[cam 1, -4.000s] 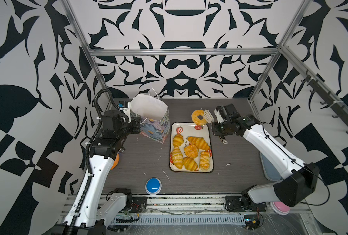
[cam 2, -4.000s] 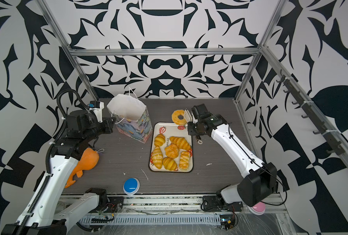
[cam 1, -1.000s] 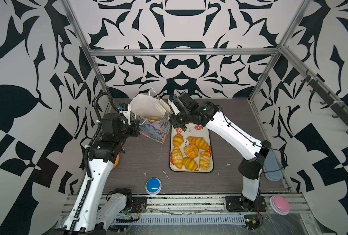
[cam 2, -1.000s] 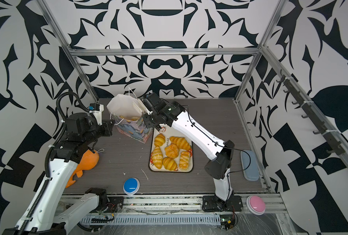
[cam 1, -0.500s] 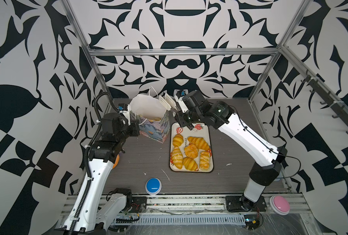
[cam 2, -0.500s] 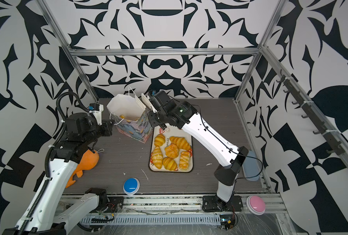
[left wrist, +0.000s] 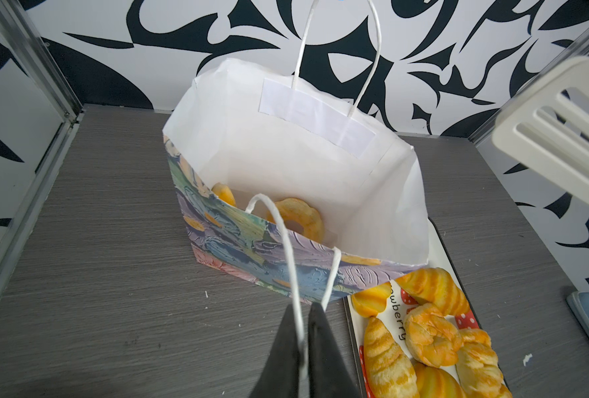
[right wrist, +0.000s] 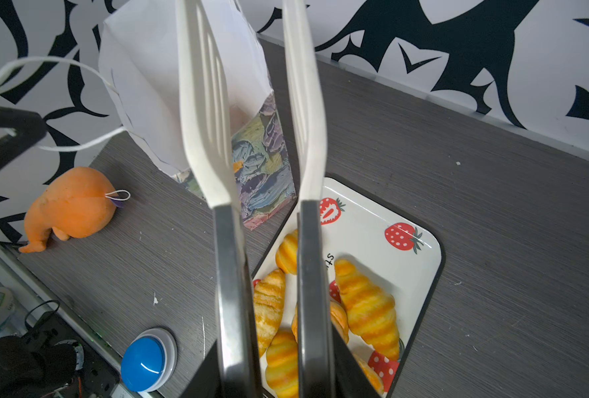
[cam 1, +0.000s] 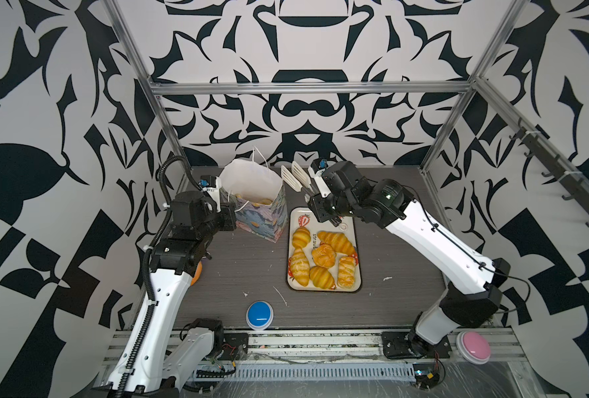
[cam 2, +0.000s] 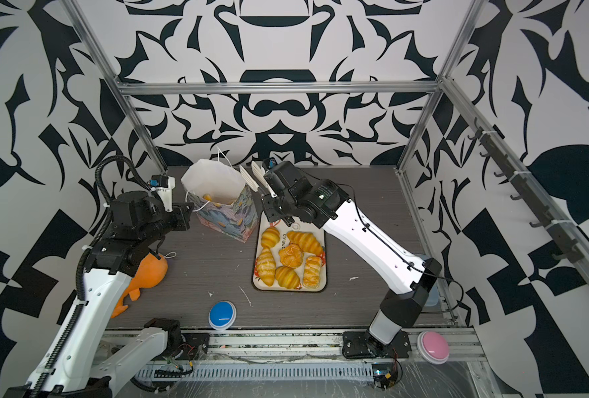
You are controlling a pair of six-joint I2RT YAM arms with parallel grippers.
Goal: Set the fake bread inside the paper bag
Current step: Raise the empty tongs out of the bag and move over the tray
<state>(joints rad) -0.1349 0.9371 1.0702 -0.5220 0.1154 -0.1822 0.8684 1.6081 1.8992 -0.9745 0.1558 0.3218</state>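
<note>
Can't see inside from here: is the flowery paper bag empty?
Not empty: inside the paper bag a ring doughnut and part of another pastry lie at the bottom.

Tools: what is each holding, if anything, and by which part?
The left tool pinches the bag's cord handle at its top. The right tool grips the tongs by their metal arms.

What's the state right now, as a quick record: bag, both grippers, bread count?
paper bag: upright, mouth open, beside the tray
left gripper: fingers shut on one cord handle of the bag
right gripper: partly open, holding white tongs, blades apart and empty, raised beside the bag
in bag: ring doughnut and one partly hidden piece
on tray: six fake bread pieces
</note>
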